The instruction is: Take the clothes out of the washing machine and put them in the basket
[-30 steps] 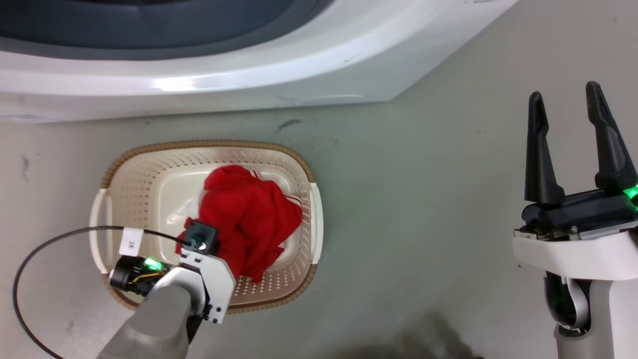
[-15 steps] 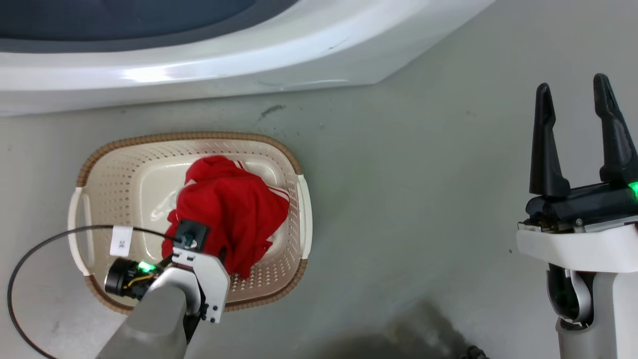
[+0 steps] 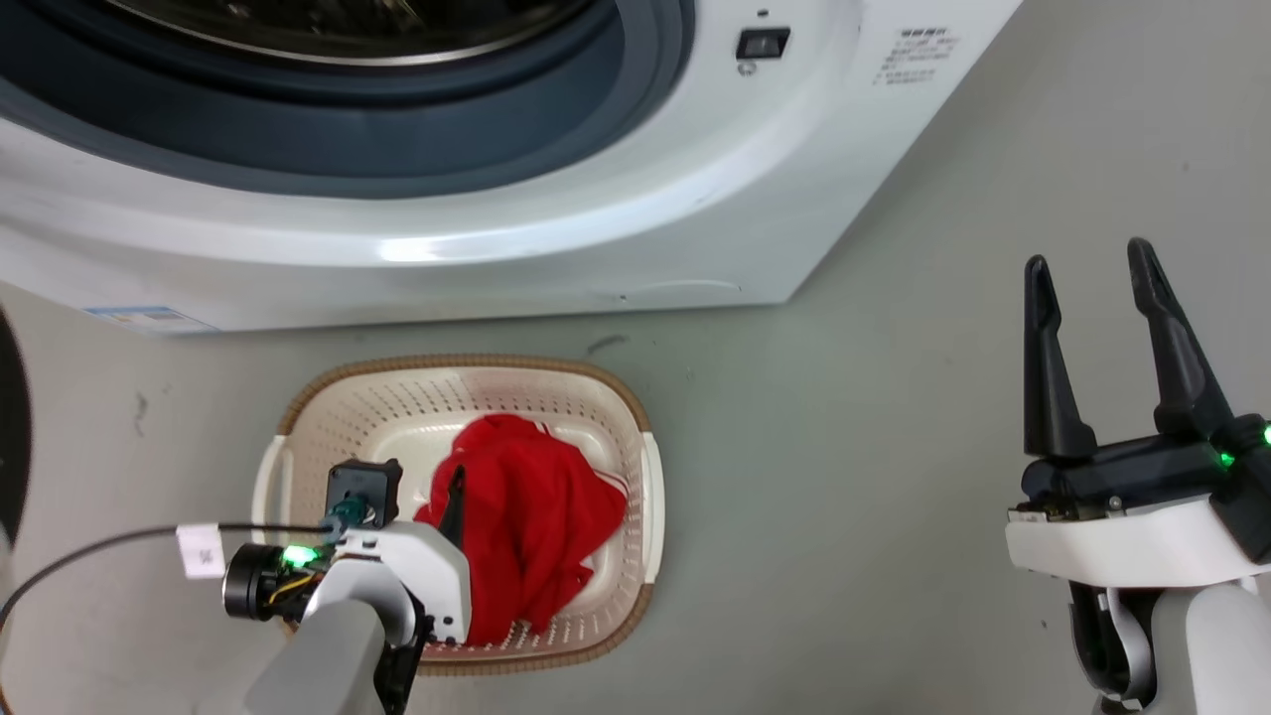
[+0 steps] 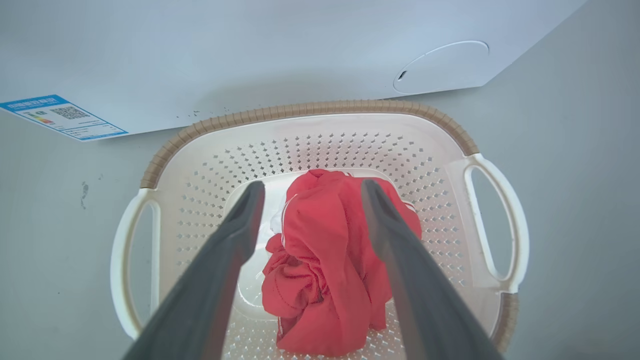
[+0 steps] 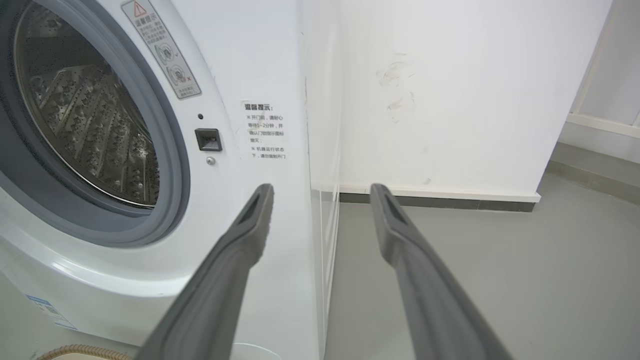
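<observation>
**Trainee:** Head view: what is done?

**Operator:** Washer (image 3: 616, 228) at top, porthole uncovered. The basket (image 3: 457, 363) stands on the floor (image 3: 844, 417) just in front of it and holds a red heap of clothes (image 3: 531, 526). My right pincer (image 3: 1088, 256) hangs well off to the side over bare floor, jaws parted, holding nothing.

**Trainee:** Left wrist view?

**Operator:** My left pincer (image 4: 311, 186) points down into the basket with its jaws spread, one on either side of the heap. Nothing is clamped between them, so I judge it released. I cannot tell whether a finger brushes the cloth, or whether the heap is one garment or two.

**Trainee:** Right wrist view?

**Operator:** Drum (image 5: 95, 125), seen through the porthole. The part shown is bare steel with no red cloth; its lower and far-left parts are hidden. The right pincer's jaws are parted on air.

**Trainee:** Progress?

**Operator:** I judge the drop into the basket complete. What is left is to check the hidden part of the drum. If a garment lies there, I must fetch it; if not, the task is finished.
</observation>
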